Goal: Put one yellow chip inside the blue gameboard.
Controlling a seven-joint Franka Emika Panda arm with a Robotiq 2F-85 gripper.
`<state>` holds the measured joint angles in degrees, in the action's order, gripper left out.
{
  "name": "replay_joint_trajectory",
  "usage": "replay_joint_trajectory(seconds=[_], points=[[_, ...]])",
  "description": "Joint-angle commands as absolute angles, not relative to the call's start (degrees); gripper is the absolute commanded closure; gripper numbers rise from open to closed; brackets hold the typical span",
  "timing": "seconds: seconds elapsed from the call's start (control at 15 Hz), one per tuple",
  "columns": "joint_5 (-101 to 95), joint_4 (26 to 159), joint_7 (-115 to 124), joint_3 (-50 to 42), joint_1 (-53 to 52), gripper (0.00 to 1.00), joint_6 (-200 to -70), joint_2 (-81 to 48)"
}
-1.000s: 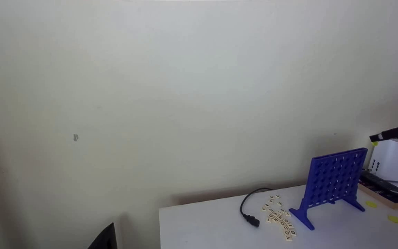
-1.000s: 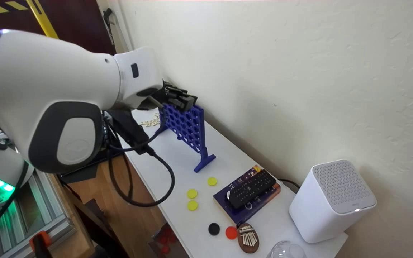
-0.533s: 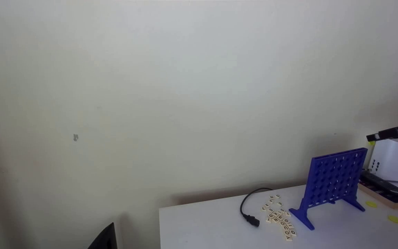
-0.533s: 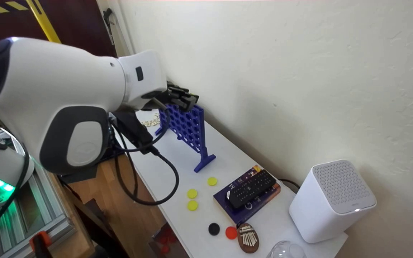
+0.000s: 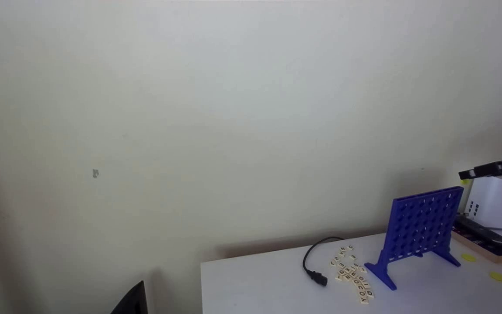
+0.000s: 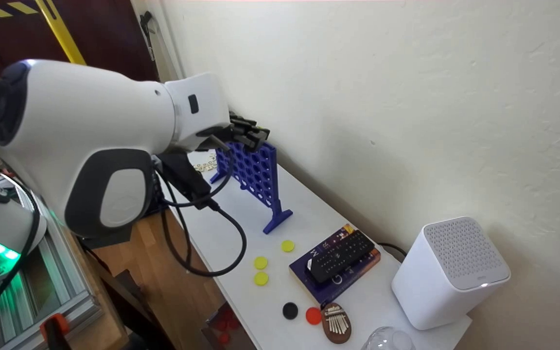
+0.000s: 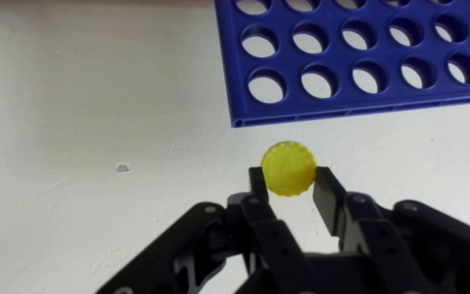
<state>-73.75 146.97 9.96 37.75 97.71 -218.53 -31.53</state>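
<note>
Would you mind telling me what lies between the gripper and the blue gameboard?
In the wrist view, a yellow chip, pinched by the gripper, juts toward the blue gameboard; the gap beyond it is bare, with only wall behind.

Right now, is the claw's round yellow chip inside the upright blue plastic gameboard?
No, the wrist view shows the yellow chip gripped by the claw, apart from the blue gameboard.
</note>
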Motion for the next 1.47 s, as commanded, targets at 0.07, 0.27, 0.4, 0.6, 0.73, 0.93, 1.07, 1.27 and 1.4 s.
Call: replay_joint_trajectory(seconds=[0.07,0.27,0.4,0.6,0.73,0.93,1.07,1.27,1.4], points=[[-73.41,145.40,7.79,37.49,97.20,0.90,-219.82,-34.24],[-73.01,145.00,6.70,37.37,97.03,0.90,-219.75,-35.21],[-72.61,144.88,6.07,37.45,97.04,0.90,-220.04,-35.74],[-72.12,144.93,4.93,37.29,97.11,0.90,-220.41,-36.58],[-71.80,144.88,4.45,37.23,97.14,0.90,-220.74,-37.04],[-71.63,144.72,3.94,37.05,97.20,0.90,-221.54,-37.82],[-71.68,144.42,3.88,36.92,97.18,0.90,-221.68,-38.21],[-70.64,143.22,6.64,25.01,85.12,0.90,-230.57,-35.16],[-69.58,142.78,7.10,19.55,79.45,0.90,-234.48,-35.06]])
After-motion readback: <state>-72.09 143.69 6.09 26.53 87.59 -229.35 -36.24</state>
